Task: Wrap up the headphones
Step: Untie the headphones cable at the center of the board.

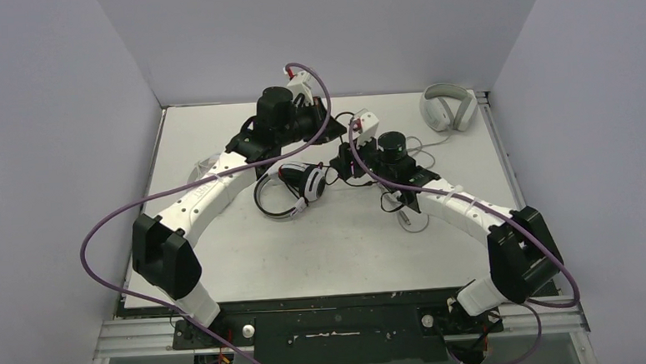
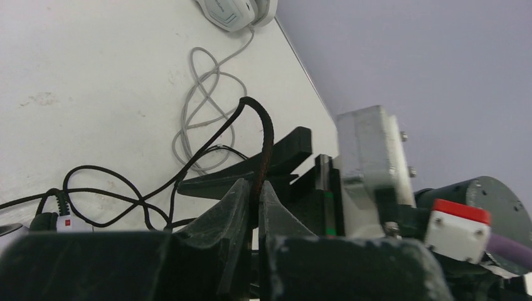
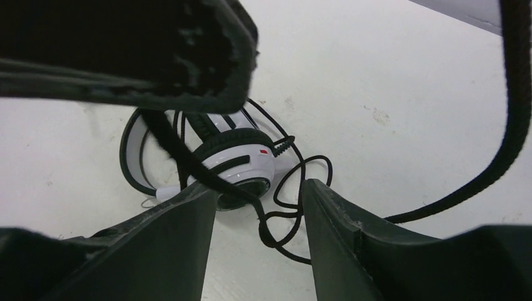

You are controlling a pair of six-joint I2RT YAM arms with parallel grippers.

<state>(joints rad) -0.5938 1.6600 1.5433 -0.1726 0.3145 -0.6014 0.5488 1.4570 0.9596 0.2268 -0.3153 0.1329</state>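
Note:
The black-and-white headset point(image 1: 301, 186) lies mid-table, its black cable point(image 1: 349, 177) strewn to its right. My left gripper point(image 1: 337, 123) hovers behind it, shut on a raised stretch of that black cable point(image 2: 266, 135), pinched between the fingertips of the left gripper point(image 2: 256, 185). My right gripper point(image 1: 342, 158) faces the headset point(image 3: 238, 160) from the right. The right gripper point(image 3: 258, 188) stands open, with a stretch of cable point(image 3: 279, 229) hanging from the left gripper between its fingers. A small white pair point(image 1: 200, 167) peeks out beside the left arm, mostly hidden.
A light grey over-ear pair point(image 1: 448, 107) sits at the back right corner, and its grey cable point(image 2: 201, 106) coils toward the middle. Grey walls close in the table on three sides. Both arms meet over the table's centre.

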